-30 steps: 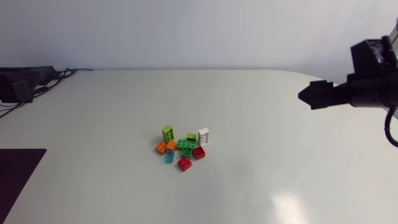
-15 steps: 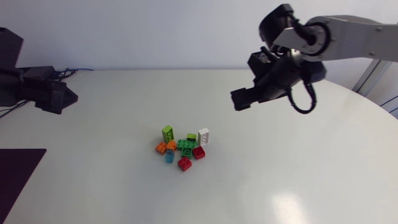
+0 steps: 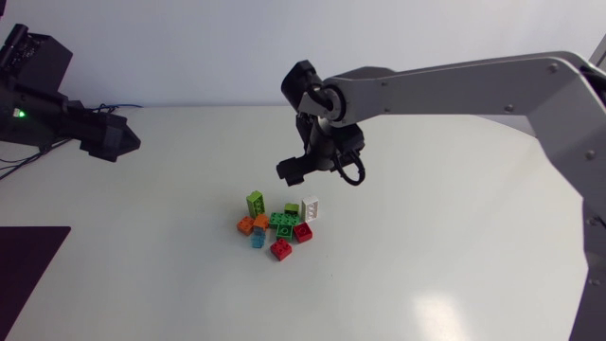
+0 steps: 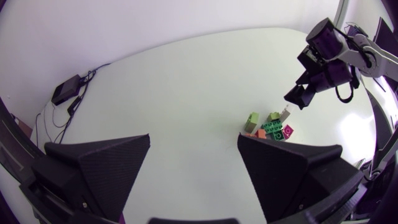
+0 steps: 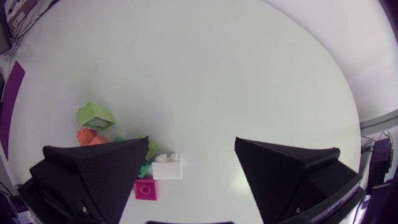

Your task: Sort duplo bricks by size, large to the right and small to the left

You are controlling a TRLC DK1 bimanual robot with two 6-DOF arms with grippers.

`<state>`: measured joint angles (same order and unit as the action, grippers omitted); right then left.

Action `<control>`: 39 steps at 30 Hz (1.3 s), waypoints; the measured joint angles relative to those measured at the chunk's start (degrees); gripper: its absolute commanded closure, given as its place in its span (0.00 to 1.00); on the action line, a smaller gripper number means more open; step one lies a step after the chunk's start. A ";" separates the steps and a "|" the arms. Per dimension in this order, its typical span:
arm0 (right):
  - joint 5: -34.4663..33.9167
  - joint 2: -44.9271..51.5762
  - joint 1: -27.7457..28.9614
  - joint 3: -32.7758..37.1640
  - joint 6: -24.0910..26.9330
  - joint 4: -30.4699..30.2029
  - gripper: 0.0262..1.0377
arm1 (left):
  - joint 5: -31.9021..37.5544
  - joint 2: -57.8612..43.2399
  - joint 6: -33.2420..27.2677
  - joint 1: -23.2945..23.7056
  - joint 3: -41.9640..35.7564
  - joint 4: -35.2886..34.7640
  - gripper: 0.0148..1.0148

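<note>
Duplo bricks (image 3: 277,225) are lying clustered, the right gripper (image 3: 290,171) hovering at their 12 o'clock, fingers apart, the left gripper (image 3: 126,144) at 10 o'clock, likewise spread.

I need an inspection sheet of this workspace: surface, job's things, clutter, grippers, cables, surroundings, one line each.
surface: glossy white table, no spill seen.
job's things: plastic duplo bricks in one unsorted pile mid-table, among them a white brick and a lime-green brick.
clutter: dark flat sheet at the near-left edge.
grippers: left black wedge-fingered gripper open, over the table's left; right black gripper open, above the pile's far side.
cables: black cable loop by that gripper; thin cables at the far-left edge.
surroundings: white wall behind the table, equipment beyond its right edge.
</note>
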<state>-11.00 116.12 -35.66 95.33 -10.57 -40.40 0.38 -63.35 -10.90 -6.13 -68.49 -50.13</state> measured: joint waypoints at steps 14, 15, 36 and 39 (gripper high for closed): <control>3.80 0.68 -2.54 -6.47 -3.41 0.07 0.04 | -0.61 -0.04 0.00 0.00 2.58 0.07 0.03; 4.00 0.68 -2.95 -6.47 -3.41 0.09 0.04 | -0.63 -0.04 0.00 0.00 2.69 0.04 0.03; 6.36 3.76 -0.31 -4.17 -2.91 0.26 0.32 | -2.16 -0.02 0.04 0.00 3.54 1.14 0.04; 7.04 4.15 -0.28 -3.82 -2.89 0.42 0.44 | -2.45 -0.02 0.04 0.00 3.58 1.51 0.04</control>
<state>-3.97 120.27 -35.94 91.50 -13.45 -39.99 -2.07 -63.37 -10.85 -6.13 -64.90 -48.62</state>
